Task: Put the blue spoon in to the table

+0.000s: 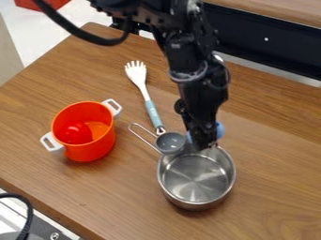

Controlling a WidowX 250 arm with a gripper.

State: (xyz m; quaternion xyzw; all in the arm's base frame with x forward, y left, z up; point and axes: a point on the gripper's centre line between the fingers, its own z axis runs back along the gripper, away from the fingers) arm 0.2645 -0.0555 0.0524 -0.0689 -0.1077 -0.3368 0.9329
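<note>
The black robot arm (185, 51) hangs down from the top of the view. It leans a little, so its low end is more to the right. A thick black cord (110, 42) bends beside its top part. The black two-finger gripper (204, 143) is at the low end and points down.

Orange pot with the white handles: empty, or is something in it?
Not empty: the orange pot stands upright, and through its open top a rounded red object shows inside.
</note>
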